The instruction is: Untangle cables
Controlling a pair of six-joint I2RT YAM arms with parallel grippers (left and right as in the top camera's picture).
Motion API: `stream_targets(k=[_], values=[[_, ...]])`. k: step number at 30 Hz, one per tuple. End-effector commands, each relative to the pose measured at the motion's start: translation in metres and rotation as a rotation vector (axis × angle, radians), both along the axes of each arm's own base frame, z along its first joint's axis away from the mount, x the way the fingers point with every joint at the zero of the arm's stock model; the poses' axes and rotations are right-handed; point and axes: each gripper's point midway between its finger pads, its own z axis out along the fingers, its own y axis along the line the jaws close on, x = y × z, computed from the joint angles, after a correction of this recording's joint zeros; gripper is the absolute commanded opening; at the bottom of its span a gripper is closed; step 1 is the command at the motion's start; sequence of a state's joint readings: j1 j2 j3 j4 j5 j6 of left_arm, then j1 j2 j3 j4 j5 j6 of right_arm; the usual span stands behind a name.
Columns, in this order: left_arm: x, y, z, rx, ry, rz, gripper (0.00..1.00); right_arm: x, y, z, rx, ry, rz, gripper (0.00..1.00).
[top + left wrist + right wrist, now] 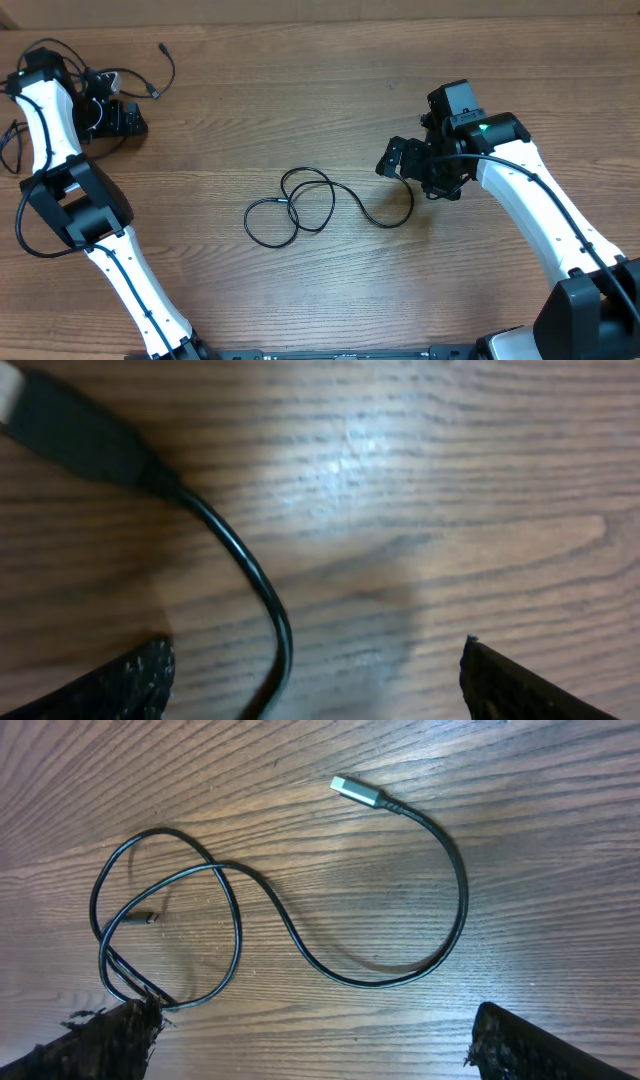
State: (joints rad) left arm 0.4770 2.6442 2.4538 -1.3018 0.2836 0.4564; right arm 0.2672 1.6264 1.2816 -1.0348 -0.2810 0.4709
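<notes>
A thin black cable (300,205) lies in loose loops at the table's middle. In the right wrist view its loops (170,935) cross at the left and its silver plug (352,790) points up-left. My right gripper (400,158) hovers over that cable's right end, open and empty (315,1040). A second black cable (165,70) lies at the far left back. My left gripper (115,115) is low over it and open (315,680). This cable's black plug (80,435) is at upper left, and its cord (270,620) runs down between the fingers, nearer the left one.
The wooden table (330,90) fills the view. The arms' own black wires run along each arm, at left and right. The left arm's white link (130,270) crosses the front left.
</notes>
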Motion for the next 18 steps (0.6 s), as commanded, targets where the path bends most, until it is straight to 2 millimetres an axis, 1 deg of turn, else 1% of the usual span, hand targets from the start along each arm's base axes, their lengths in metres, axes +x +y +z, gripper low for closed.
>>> stream_targets(k=[1, 4, 6, 7, 13, 18], values=[[-0.010, -0.014, -0.008, -0.024, 0.054, -0.030, 0.91, 0.006, 0.000, 0.004, 0.006, -0.019, -0.004, 1.00], [-0.013, -0.025, -0.008, -0.035, 0.078, -0.047, 0.92, 0.007, 0.000, 0.004, 0.006, -0.024, 0.003, 1.00], [-0.013, -0.033, -0.008, -0.040, 0.090, -0.063, 0.98, 0.007, 0.000, 0.004, 0.005, -0.024, 0.003, 1.00], [-0.013, -0.037, -0.008, -0.042, 0.094, -0.071, 1.00, 0.007, 0.000, 0.004, 0.005, -0.024, 0.003, 1.00], [-0.009, -0.060, -0.008, -0.040, 0.105, -0.117, 0.99, 0.005, 0.000, 0.004, 0.002, -0.025, 0.019, 1.00], [-0.006, -0.067, -0.008, -0.039, 0.103, -0.131, 1.00, 0.003, -0.001, 0.003, -0.002, -0.018, 0.027, 1.00]])
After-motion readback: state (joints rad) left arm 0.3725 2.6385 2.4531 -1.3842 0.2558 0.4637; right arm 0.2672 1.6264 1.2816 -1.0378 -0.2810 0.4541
